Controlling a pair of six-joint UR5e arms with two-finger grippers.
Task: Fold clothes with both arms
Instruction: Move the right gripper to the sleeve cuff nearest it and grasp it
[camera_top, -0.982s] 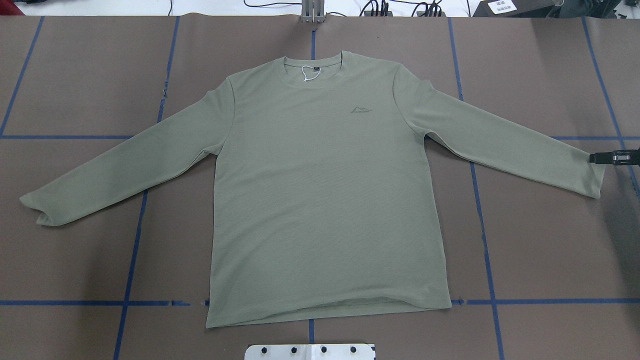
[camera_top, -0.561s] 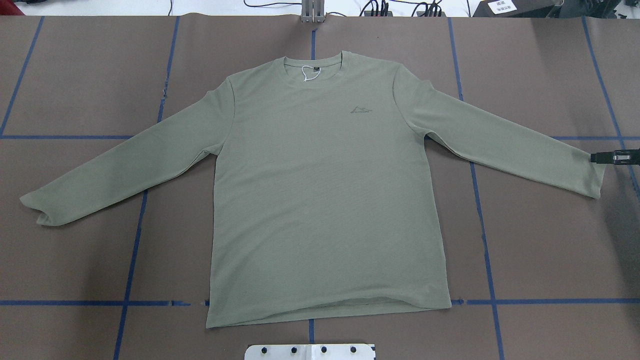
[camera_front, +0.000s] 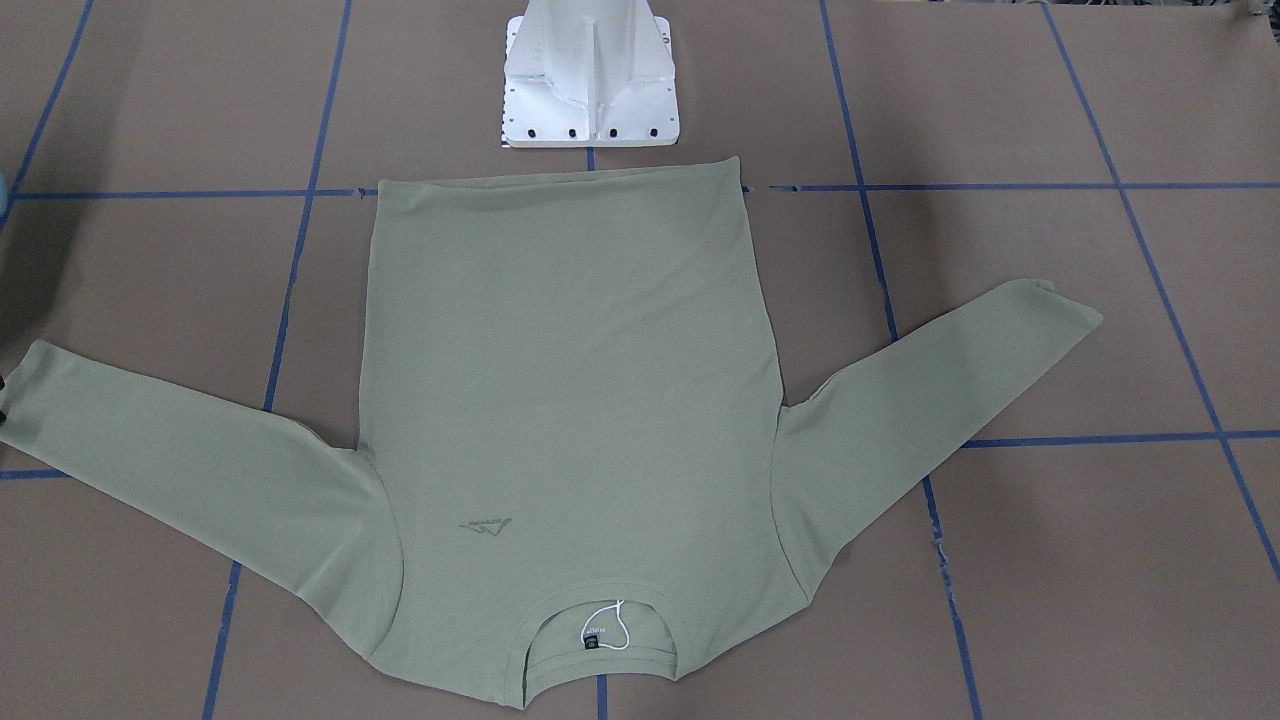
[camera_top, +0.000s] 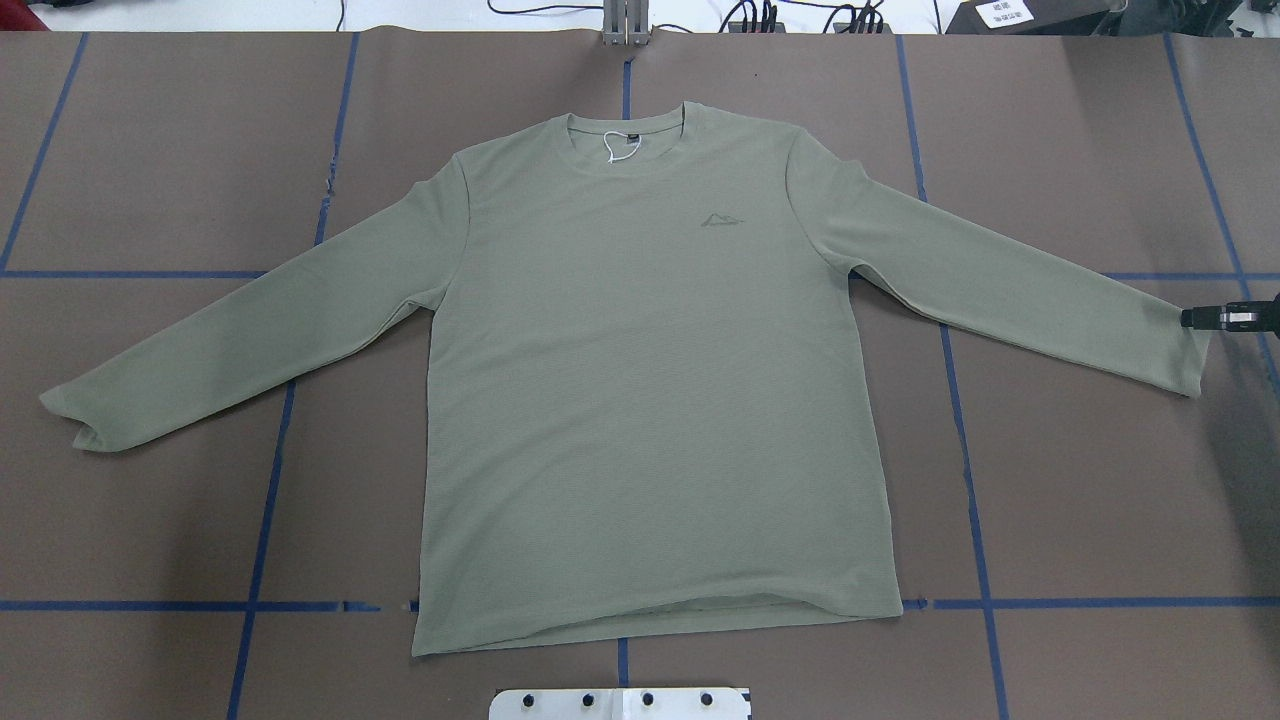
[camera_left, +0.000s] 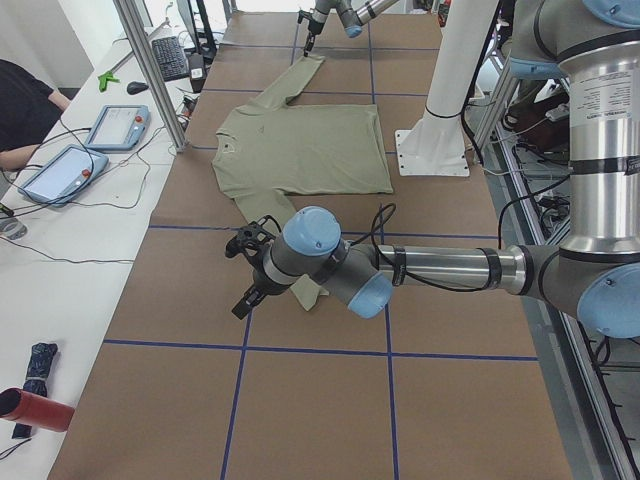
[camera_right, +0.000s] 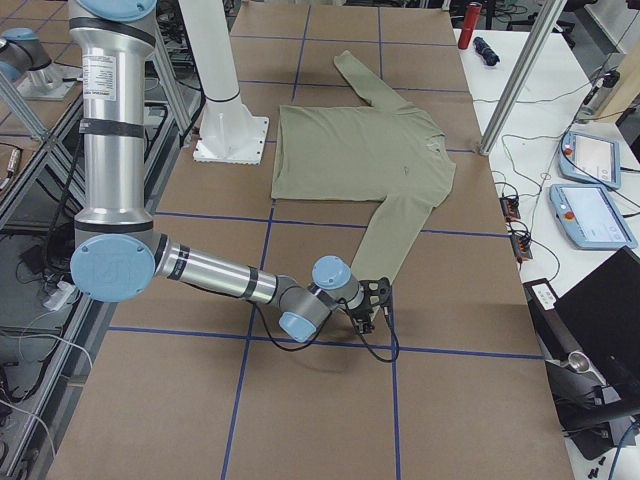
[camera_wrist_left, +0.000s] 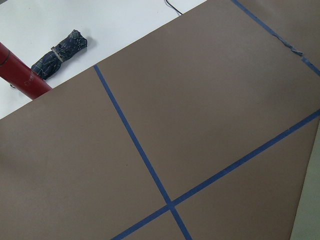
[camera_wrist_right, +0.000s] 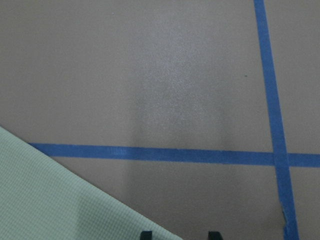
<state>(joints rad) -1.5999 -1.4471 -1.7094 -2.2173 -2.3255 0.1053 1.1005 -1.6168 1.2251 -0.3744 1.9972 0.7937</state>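
Overhead exterior: right hand at shirt sleeve cuff, jaws parted.

Right claw cut off — frame edge (left claw state unclear).

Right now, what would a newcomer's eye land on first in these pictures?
A pale sage-green long-sleeved shirt lies flat, front up, sleeves spread, in the middle of the brown table with its blue tape grid. The right gripper sits open at one cuff, and the left gripper is raised, away from the shirt.
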